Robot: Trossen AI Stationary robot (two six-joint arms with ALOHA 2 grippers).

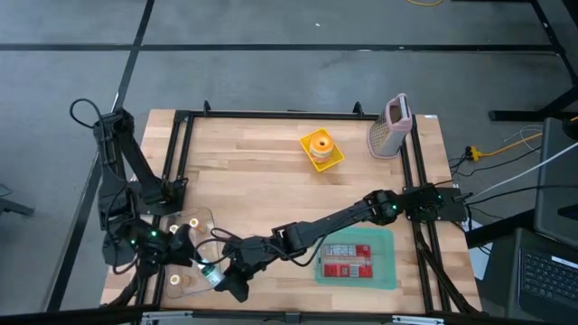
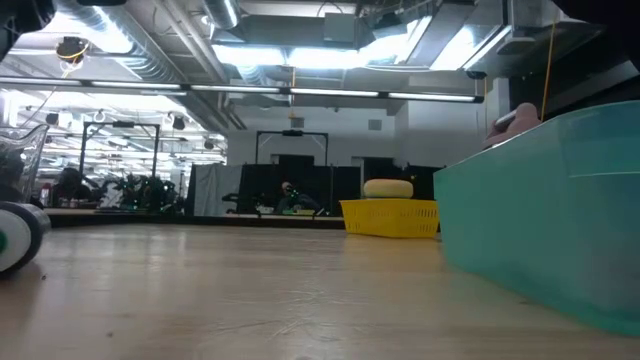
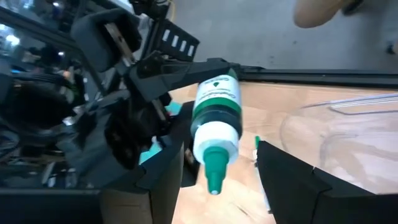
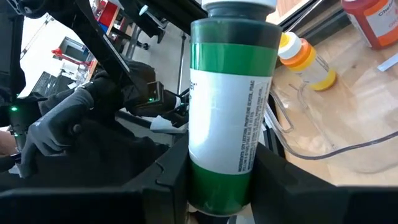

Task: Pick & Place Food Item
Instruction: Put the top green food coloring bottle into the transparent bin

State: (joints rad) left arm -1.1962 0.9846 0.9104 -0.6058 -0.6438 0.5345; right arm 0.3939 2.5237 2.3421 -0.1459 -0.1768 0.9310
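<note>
The right pincer (image 4: 217, 186) grips a green bottle (image 4: 229, 99) by its base end, above the near-left part of the tabletop (image 1: 271, 181), beside a clear tray (image 1: 194, 226). The left pincer (image 3: 217, 180) stands open just beside the bottle, not touching it. If the right lets go before the left closes, the bottle would likely drop. Its long axis runs outward from the right pincer, green nozzle toward the left arm.

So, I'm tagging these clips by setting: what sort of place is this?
Probably a robotics lab or workshop in an industrial-style hall. A wooden table stands on bare concrete floor, exposed ducts and strip lights run overhead, and more dark rigs stand in the background.
</note>
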